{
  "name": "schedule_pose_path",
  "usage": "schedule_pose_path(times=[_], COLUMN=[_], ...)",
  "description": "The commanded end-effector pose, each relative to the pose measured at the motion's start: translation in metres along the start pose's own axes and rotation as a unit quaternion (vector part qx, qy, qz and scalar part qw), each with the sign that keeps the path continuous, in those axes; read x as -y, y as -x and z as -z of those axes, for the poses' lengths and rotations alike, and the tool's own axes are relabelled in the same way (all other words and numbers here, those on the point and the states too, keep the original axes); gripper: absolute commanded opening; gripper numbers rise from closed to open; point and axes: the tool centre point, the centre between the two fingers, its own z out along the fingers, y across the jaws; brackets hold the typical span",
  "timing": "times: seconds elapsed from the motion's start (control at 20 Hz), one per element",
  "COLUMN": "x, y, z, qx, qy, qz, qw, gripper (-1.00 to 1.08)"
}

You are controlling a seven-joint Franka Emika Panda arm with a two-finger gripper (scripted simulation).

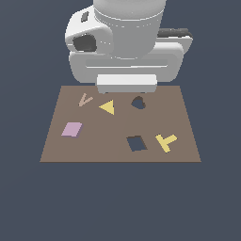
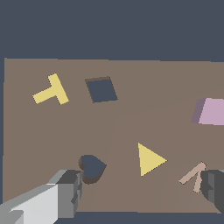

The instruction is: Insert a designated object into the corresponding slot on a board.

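The pale lilac-pink square tile (image 1: 72,129) (image 2: 212,111) lies flat on the brown board (image 1: 103,148) (image 2: 131,122), toward the exterior view's left. The dark, slightly tilted square slot (image 1: 136,143) (image 2: 101,89) is cut near the board's front edge, right of centre, with nothing in it. In the wrist view my gripper (image 2: 140,192) hangs open above the board's far part. One finger (image 2: 68,192) is beside the heart hole and the other near the V-shape, and nothing is between them. The tile is apart from the gripper. In the exterior view the arm's white hand (image 1: 126,84) hides the fingers.
A yellow triangle (image 1: 108,107) (image 2: 150,159) lies below the gripper. A dark heart-shaped hole (image 1: 138,102) (image 2: 92,167), a pale brown V-shape (image 1: 84,100) (image 2: 193,176) and a yellow T-shape (image 1: 166,141) (image 2: 51,90) beside the slot are also on the board. Dark blue floor surrounds it.
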Motion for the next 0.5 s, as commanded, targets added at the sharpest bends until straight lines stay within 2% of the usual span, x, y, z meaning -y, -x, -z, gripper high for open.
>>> schedule_pose_path(times=[0.0,0.2,0.45], x=[0.0,-0.005,-0.023], y=[0.0,-0.002,-0.009], z=[0.0,-0.004,-0.018], qx=[0.0,0.0,0.0], qy=[0.0,0.0,0.0], qz=[0.0,-0.004,-0.021], qw=[1.0,1.0,0.9998], gripper=[1.0,1.0,1.0])
